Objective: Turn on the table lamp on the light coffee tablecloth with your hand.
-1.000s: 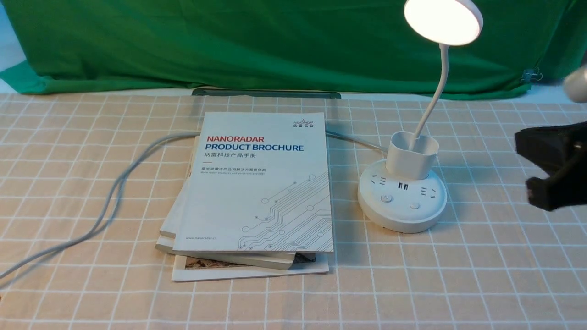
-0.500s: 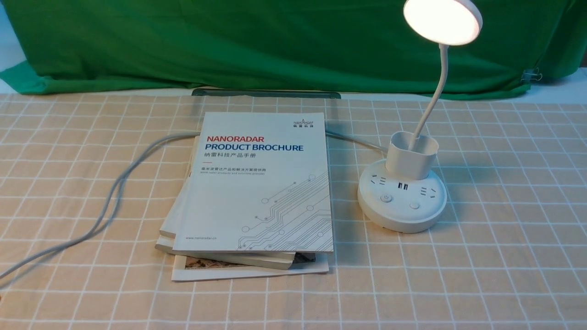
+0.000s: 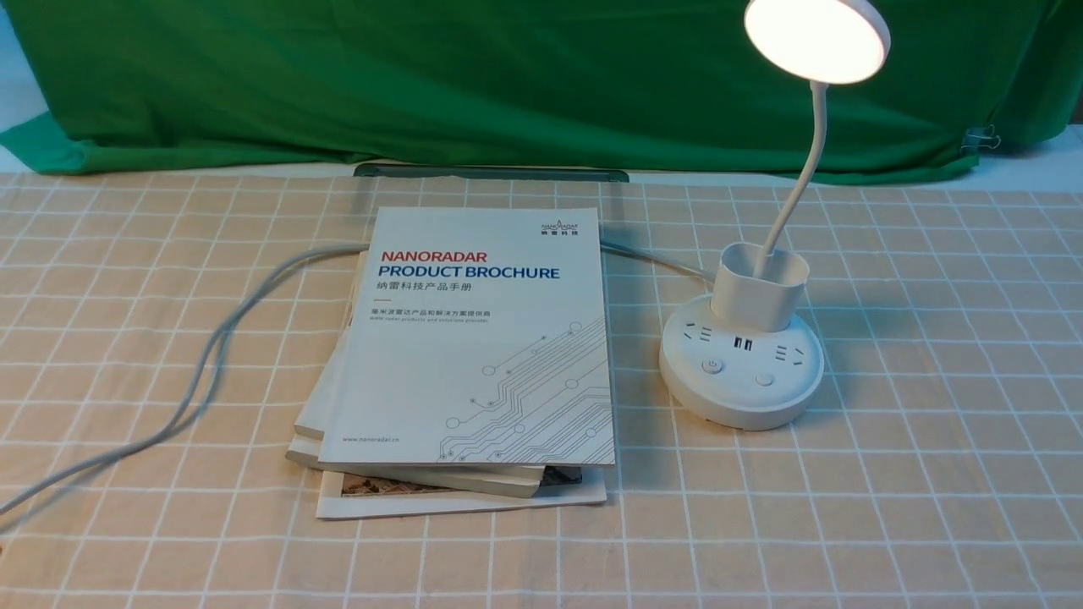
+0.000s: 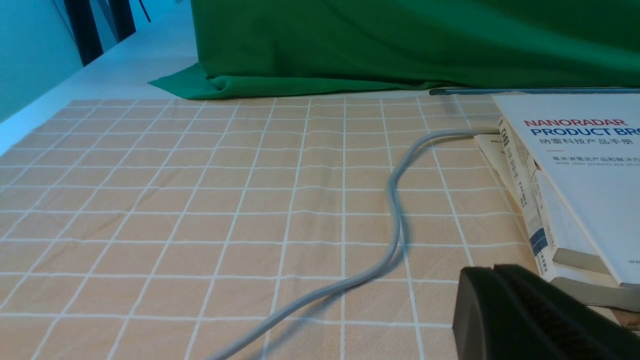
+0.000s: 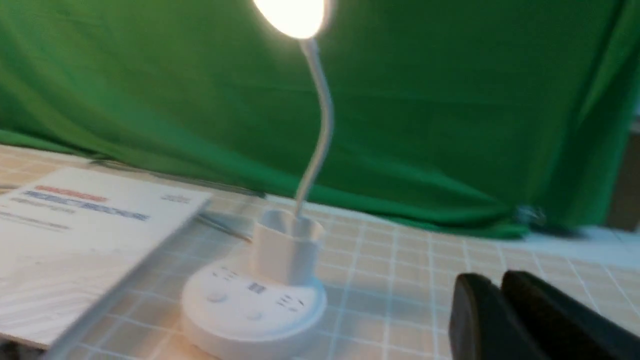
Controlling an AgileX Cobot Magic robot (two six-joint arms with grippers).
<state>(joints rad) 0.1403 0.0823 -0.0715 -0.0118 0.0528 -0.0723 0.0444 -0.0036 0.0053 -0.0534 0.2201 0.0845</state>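
Note:
The white table lamp (image 3: 743, 359) stands on the light coffee tablecloth (image 3: 931, 440) right of centre. Its round disc head (image 3: 817, 38) glows. Two buttons show on the front of its round base. It also shows, blurred, in the right wrist view (image 5: 255, 300), head lit. No arm shows in the front view. My right gripper (image 5: 492, 285) is part open and empty, above the cloth beside the lamp's base and apart from it. My left gripper (image 4: 487, 272) is shut and empty, low over the cloth near the books.
A stack of books topped by a white brochure (image 3: 478, 338) lies left of the lamp. The lamp's grey cable (image 3: 211, 338) runs left across the cloth and shows in the left wrist view (image 4: 395, 210). Green cloth (image 3: 423, 76) hangs behind.
The right arm, seen at the right edge of the front view one second ago, has left that view. The lamp stays lit and unmoved.

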